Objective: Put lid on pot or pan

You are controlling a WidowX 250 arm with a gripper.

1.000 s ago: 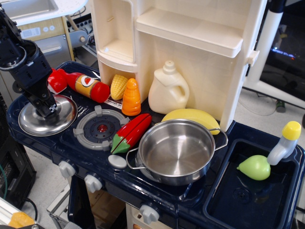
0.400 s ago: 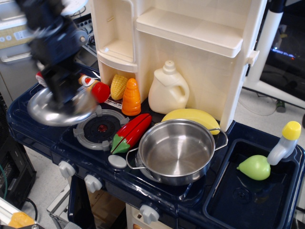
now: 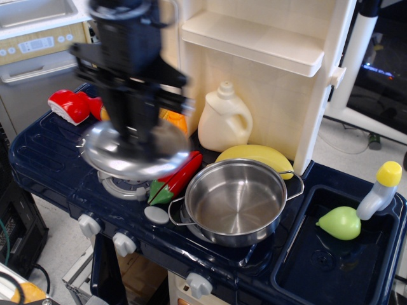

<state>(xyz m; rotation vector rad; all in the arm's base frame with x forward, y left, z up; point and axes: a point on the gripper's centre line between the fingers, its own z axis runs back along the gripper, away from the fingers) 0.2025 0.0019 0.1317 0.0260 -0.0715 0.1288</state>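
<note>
While blurred, the tool (image 3: 135, 132) is clamped on the lid (image 3: 135, 151), carrying it in the air above the toy burner (image 3: 122, 185). Lid sits roughly level, left of the pot (image 3: 234, 202) and not over it. Pot is open and empty on the counter (image 3: 44, 162), with the red pepper (image 3: 173, 180) lying just beside its left handle.

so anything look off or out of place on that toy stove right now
Nothing spilled or damaged. The lid hangs in the air under the gripper, blurred, over the burner and left of the open pot. The only oddity: a pear lying in the sink.
</note>
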